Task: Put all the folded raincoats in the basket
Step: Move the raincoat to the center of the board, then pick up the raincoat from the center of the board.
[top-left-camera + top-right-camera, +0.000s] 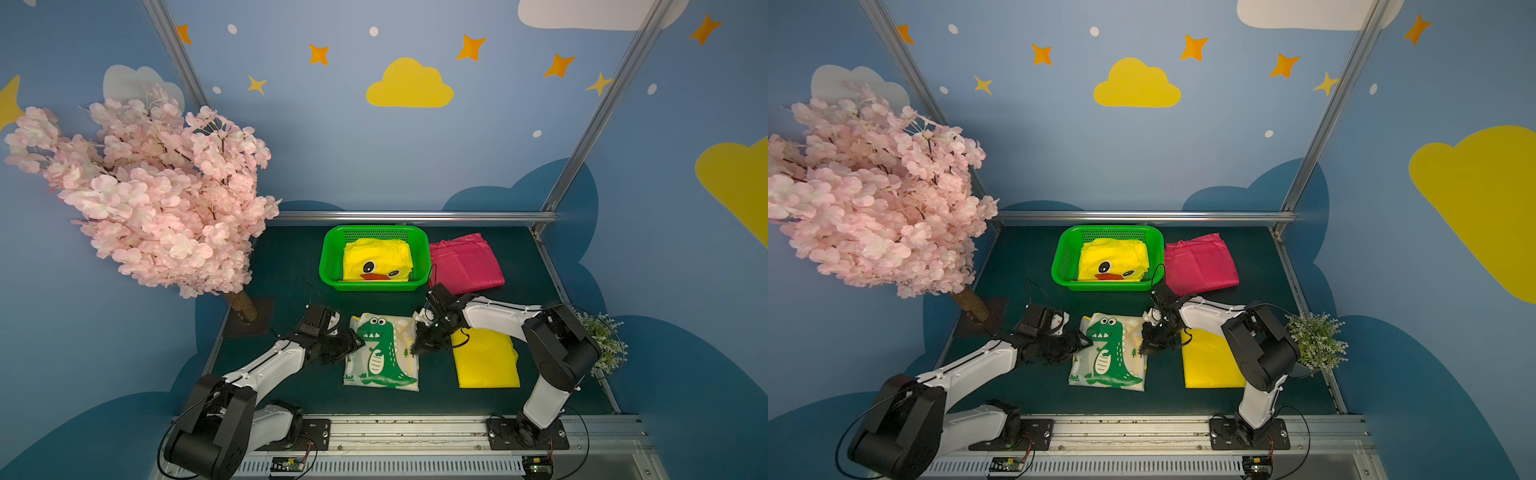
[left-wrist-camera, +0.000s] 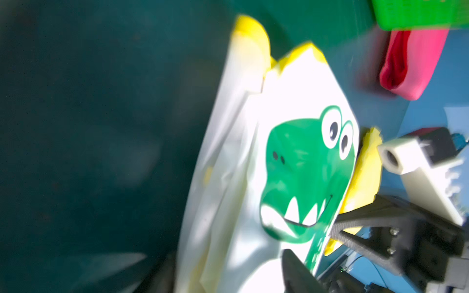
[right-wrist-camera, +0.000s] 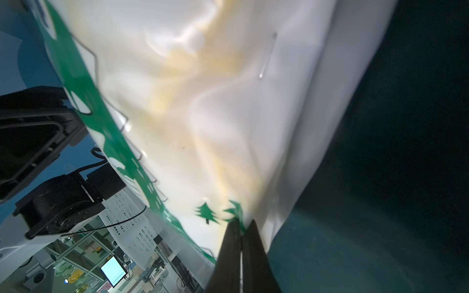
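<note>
Dinosaur raincoat [image 1: 384, 361] pinched by right gripper [image 3: 241, 224]; left gripper [image 1: 358, 344] at its edge

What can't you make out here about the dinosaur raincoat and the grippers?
- Left gripper: blur in the left wrist view, its own body in both top views, hide whether it grips the dinosaur raincoat.
- Basket: cut off by that view's edge.
- Plain yellow raincoat: partly behind the right arm.

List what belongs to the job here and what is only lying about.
Job: dinosaur raincoat; right fingers pinching its edge; left fingers at the opposite edge; green basket.
Lying about: duck raincoat in the basket; pink raincoat; yellow raincoat; blossom tree; potted plant.
</note>
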Controlling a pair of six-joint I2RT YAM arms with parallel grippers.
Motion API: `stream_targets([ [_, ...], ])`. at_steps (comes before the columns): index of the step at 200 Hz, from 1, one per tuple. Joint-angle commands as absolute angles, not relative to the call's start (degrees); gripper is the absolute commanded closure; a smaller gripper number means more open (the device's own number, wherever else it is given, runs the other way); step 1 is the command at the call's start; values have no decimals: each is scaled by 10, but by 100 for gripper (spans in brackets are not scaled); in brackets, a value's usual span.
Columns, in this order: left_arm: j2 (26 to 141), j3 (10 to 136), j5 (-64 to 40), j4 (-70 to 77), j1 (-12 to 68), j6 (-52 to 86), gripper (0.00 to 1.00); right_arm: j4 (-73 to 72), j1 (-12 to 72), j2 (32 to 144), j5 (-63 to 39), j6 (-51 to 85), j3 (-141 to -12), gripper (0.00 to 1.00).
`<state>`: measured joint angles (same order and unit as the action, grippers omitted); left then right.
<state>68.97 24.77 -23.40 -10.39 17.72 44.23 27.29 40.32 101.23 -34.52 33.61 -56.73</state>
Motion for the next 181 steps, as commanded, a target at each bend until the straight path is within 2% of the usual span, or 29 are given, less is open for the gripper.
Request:
stream_targets([
  [1,660,239,-248,-70,180,457,53,291,402,1004,-338,328,-570,100],
  [46,626,233,-252,-72,184,464,81,291,405,997,-343,331,-570,100],
  [63,616,232,-251,-80,185,467,98,292,409,990,-344,334,-569,100],
  [110,560,227,-245,-111,191,485,98,302,418,948,-343,349,-564,100],
  [181,469,281,-247,-170,212,504,98,372,426,814,-330,370,-583,100],
])
